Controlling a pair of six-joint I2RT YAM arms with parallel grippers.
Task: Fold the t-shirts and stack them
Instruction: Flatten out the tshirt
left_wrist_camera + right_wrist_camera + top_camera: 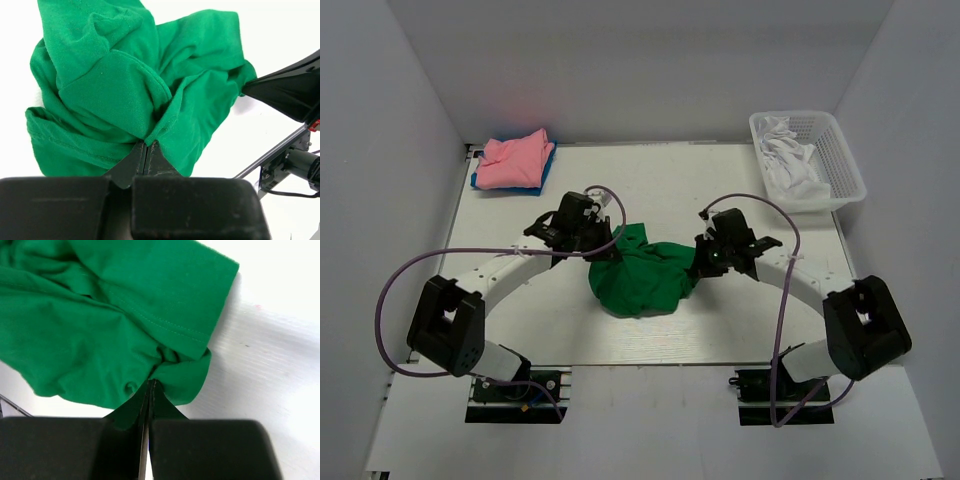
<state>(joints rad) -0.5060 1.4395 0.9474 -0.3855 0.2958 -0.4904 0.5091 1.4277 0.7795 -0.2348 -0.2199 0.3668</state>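
White table [720,190] between plain grey walls [640,70]

Item 1: white plastic mesh basket [847,165], rectangular and open-topped, in the upper right of the overhead frame. It stands on the bench at the far right corner, slightly skewed to the edge.
Item 2: bench [670,190], flat white top, fills the middle of the frame.
Item 3: plain pale back wall [640,70] and side panels [380,200], enclosing the bench on three sides.
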